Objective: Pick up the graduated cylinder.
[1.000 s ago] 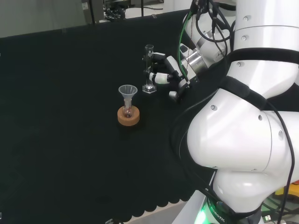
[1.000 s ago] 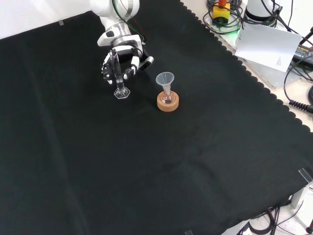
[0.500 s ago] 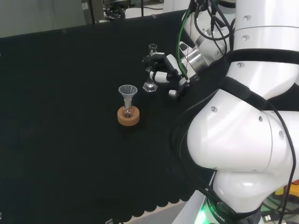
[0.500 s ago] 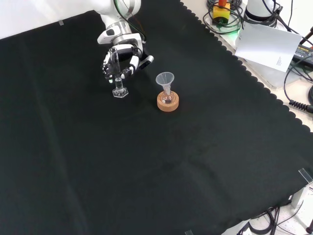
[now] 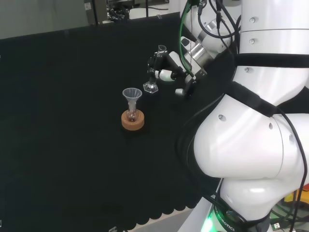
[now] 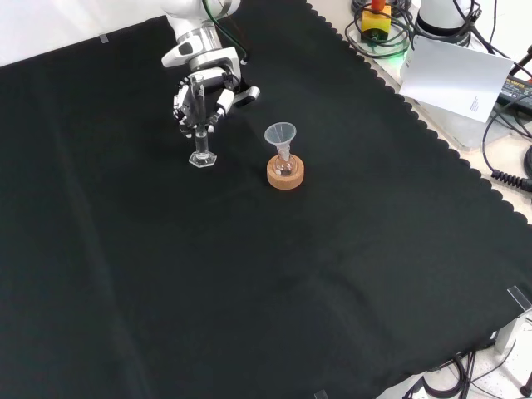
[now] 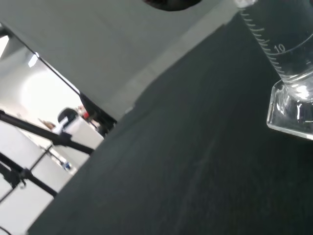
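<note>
Graduated cylinder (image 6: 198,125) is the item under inspection, and you will find it in the hand (image 6: 202,90), whose fingers are curled round the tube. Take the cork ring stand (image 6: 285,173) as your reference mark throughout.

Largest first: the black cloth (image 6: 274,283) covers the bench and carries the stand near its middle in the front view. The hand is to the left of the stand and farther off in that view; in the head view the hand (image 5: 166,67) lies beyond the stand and to its right.

The cylinder hangs tilted in the head view, its mouth toward the hand and its hexagonal foot (image 5: 150,88) toward the stand. In the front view the foot (image 6: 202,159) sits left of the stand; you cannot tell from these views whether it touches the cloth. The wrist view shows graduation marks on the clear tube (image 7: 279,46); whether it holds any liquid cannot be told.

On the stand sits a small flask (image 6: 284,164), with a trace of reddish tint at its base. A clear funnel (image 6: 281,135) stands upright in its neck.
</note>
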Robot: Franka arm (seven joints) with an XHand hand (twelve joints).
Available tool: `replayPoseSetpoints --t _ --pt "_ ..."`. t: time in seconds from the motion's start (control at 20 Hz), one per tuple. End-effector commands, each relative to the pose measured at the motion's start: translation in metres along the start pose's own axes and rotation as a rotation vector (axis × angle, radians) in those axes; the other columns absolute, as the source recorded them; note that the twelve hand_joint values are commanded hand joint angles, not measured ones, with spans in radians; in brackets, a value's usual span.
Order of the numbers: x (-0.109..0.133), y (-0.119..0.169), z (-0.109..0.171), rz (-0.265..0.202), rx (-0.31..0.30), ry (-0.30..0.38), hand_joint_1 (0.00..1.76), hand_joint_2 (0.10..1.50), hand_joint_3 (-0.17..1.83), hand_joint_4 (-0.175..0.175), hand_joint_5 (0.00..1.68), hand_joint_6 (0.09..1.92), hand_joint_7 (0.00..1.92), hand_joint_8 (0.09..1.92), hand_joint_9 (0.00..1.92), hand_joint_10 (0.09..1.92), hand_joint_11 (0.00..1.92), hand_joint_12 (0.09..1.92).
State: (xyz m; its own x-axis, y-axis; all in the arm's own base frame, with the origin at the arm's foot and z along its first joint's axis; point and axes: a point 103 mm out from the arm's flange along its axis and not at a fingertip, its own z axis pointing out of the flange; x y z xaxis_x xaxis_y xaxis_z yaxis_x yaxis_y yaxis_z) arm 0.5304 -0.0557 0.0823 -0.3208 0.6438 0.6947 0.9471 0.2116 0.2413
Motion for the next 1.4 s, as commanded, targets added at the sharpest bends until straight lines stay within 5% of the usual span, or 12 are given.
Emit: replayPoseSetpoints --t 0.05,0.5,0.9,1.05,1.4 --pt "0.011 0.002 -0.022 0.024 0.136 -0.135 1.1 1.2 0.02 -0.158 0.8 1.25 0.95 0.62 1.26 0.14 1.1 0.9" --pt "0.038 -0.001 -0.052 0.042 0.237 -0.25 1.12 1.2 0.0 -0.173 0.82 1.23 0.98 0.62 1.29 0.14 1.12 0.88" --pt "0.074 -0.024 -0.084 0.101 0.39 -0.364 1.13 1.19 0.0 -0.175 0.85 1.19 1.03 0.58 1.32 0.13 1.14 0.86" --pt "0.089 -0.041 -0.09 0.123 0.432 -0.398 1.21 1.17 0.01 -0.175 0.85 1.18 0.91 1.07 1.33 0.12 1.15 0.85" --pt "0.103 -0.072 -0.09 0.178 0.592 -0.477 1.23 1.17 0.0 -0.175 0.85 1.18 0.88 1.18 1.34 0.12 1.15 0.86"
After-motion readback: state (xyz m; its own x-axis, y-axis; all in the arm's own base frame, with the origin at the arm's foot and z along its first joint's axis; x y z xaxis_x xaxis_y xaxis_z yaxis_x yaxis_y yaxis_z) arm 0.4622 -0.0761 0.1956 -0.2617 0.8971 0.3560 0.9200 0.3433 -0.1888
